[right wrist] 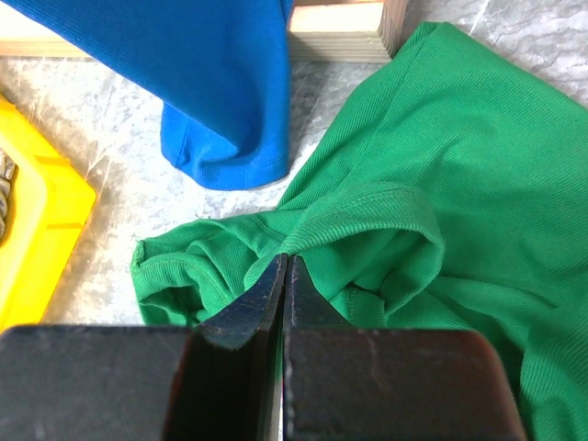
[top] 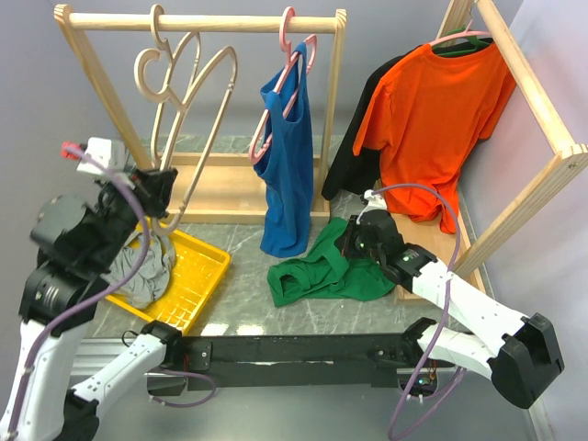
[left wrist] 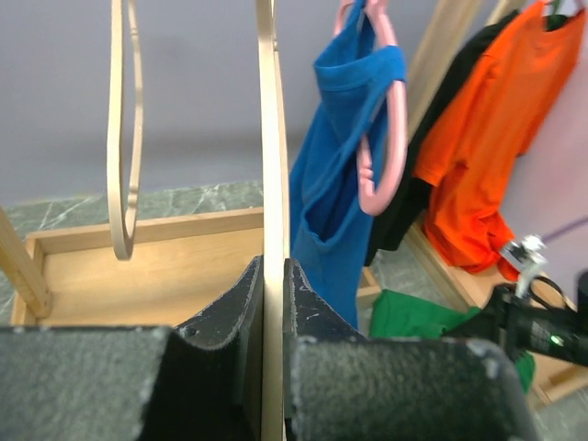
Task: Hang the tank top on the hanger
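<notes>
Green tank top (right wrist: 441, 156) not yet pinched in our shut right gripper (right wrist: 284, 266), hanger (left wrist: 268, 138) clamped by our left gripper (left wrist: 273, 271), we must next grip and lift cloth hangerward.

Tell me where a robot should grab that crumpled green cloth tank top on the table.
Probably its hemmed edge band, pinched from above: the green cloth tank top lies crumpled on the table, and that band rises as a raised ridge.
</notes>
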Action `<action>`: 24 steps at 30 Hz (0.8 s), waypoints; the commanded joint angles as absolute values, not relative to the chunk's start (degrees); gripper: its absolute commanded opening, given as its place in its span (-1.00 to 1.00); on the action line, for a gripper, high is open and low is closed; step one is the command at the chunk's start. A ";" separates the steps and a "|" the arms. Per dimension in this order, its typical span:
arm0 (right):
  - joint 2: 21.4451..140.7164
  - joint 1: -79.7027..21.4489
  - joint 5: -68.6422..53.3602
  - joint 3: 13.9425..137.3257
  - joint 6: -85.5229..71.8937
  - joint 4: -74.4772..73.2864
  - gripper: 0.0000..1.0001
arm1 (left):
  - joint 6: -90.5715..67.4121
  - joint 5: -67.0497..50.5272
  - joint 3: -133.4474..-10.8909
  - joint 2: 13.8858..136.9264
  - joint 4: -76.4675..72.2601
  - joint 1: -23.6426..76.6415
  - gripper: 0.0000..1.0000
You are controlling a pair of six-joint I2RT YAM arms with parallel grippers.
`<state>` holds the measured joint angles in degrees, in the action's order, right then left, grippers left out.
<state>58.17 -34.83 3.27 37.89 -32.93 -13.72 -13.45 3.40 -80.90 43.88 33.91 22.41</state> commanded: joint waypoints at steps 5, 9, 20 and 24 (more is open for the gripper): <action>58.45 -34.54 2.99 39.38 -32.34 -12.83 -1.00 | -13.18 -7.02 -76.99 34.98 26.73 22.32 -0.98; 57.66 -34.63 3.78 38.41 -32.78 -12.92 -1.00 | -12.57 -12.73 -78.48 35.85 25.05 22.41 -0.98; 55.99 -34.45 5.53 37.27 -33.66 -13.97 -1.00 | -12.21 -28.89 -82.27 42.01 21.89 22.32 -0.98; 55.11 -34.63 7.12 36.13 -34.10 -14.94 -0.96 | -13.62 -32.52 -79.90 45.16 21.09 22.32 -0.98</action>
<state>57.06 -34.83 4.67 37.43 -33.52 -14.00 -12.97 -25.15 -80.58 42.26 25.10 22.41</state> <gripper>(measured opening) 0.007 0.115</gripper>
